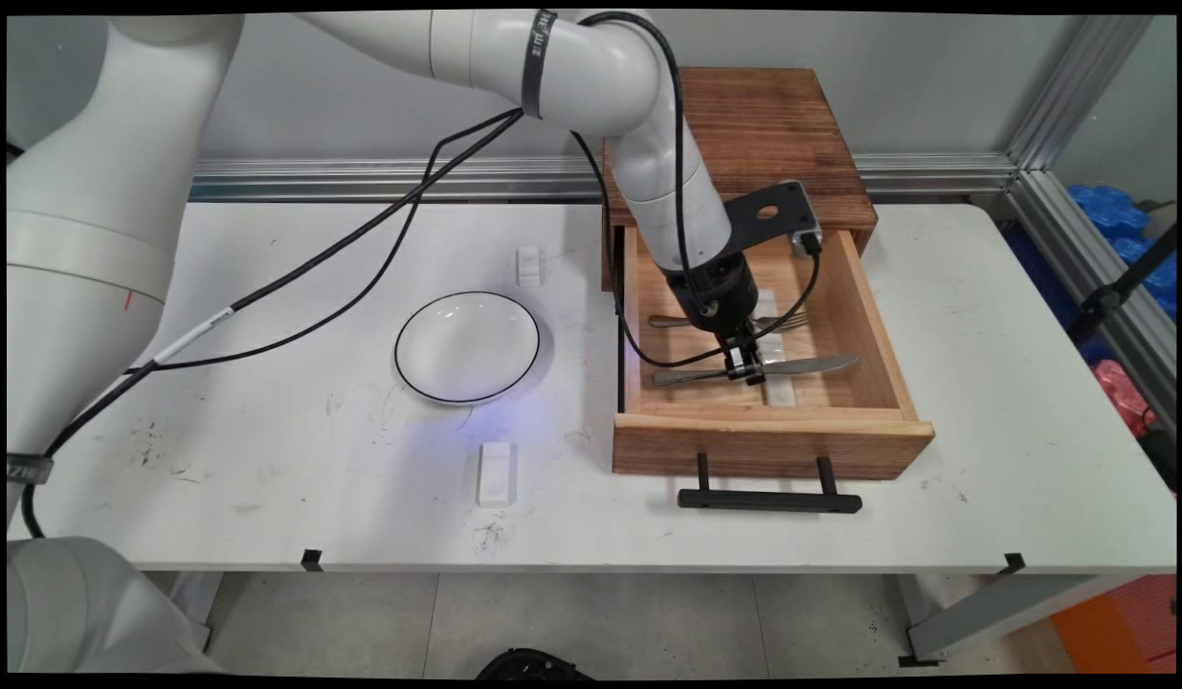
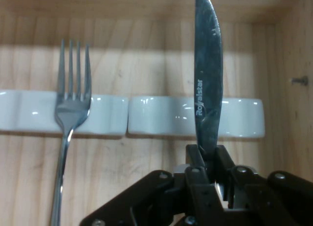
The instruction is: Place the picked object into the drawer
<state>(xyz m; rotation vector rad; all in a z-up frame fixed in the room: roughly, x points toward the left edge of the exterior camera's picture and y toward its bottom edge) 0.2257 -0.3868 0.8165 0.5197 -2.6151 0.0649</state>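
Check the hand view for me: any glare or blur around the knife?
Hand view: sharp, the knife blade mirrors light yet its lettering reads; bright glints on the white rests; fork crisp. Main view: drawer evenly lit, no glare.

Fork (image 2: 66, 138) handle cut off at hand view's bottom edge; knife (image 2: 208, 89) handle hidden behind the jaws.
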